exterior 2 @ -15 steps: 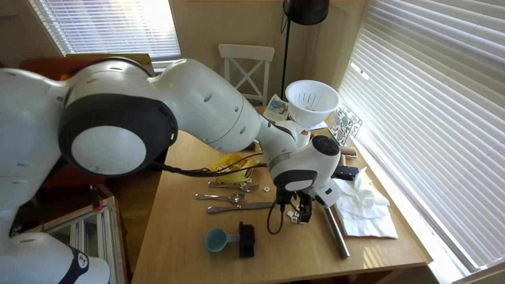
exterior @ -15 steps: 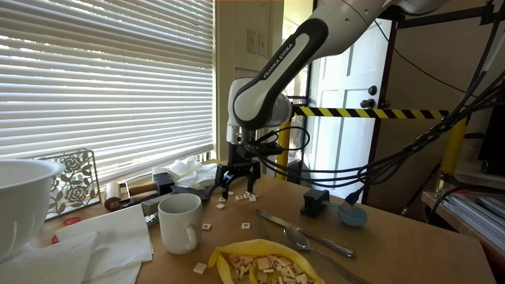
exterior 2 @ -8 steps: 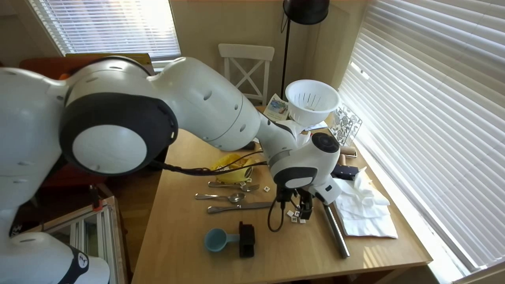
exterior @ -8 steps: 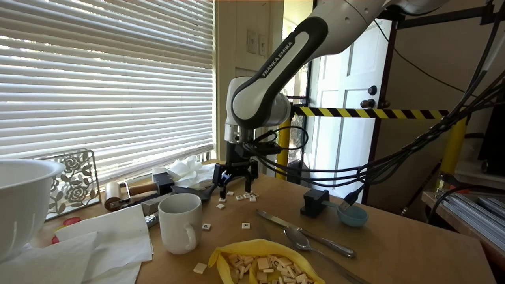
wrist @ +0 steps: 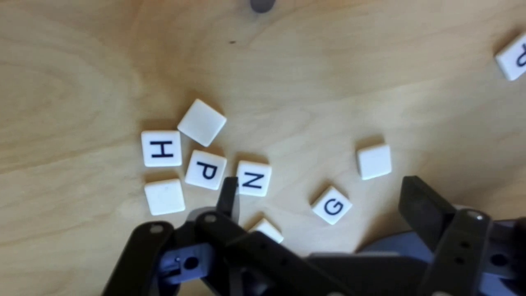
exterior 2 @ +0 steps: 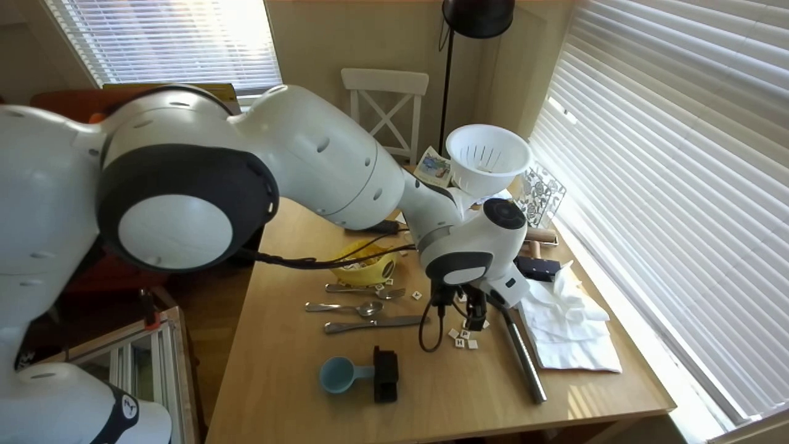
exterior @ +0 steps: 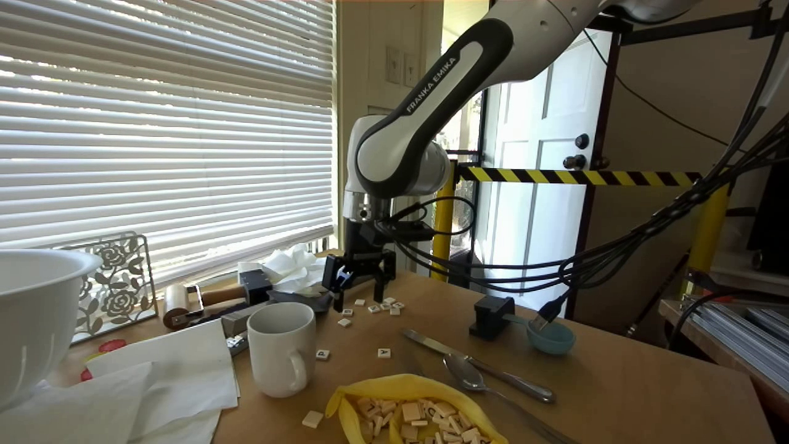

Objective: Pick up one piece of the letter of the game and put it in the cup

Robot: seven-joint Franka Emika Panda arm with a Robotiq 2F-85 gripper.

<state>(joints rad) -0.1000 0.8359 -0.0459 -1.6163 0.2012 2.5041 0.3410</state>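
My gripper (exterior: 359, 300) points down above the loose letter tiles, its jaws wide apart with nothing between them. In the wrist view, a G tile (wrist: 332, 205) lies on the table in the gap between the fingertips. A blank-faced tile (wrist: 374, 162) lies a little farther off. An N tile (wrist: 254, 178) is partly covered by the left finger (wrist: 227, 195), with P, H and blank tiles beside it. The tile group also shows in an exterior view (exterior 2: 460, 343). The white mug (exterior: 282, 351) stands upright nearer that camera; the arm hides it in the opposite exterior view.
A yellow bag (exterior: 407, 385) holds many tiles. A knife (exterior: 511, 379), a spoon (exterior: 465, 373) and a fork (exterior 2: 389, 293) lie nearby. A black block (exterior: 491, 317) with a blue scoop (exterior: 550, 339), paper sheets (exterior: 166, 357), a metal-handled tool (exterior 2: 527, 364) and a white bowl (exterior: 43, 308) surround the area.
My open gripper has moved sideways over the tiles, leftward toward the mug's side in an exterior view. More tiles show beneath it. The tiles and mug have not moved.
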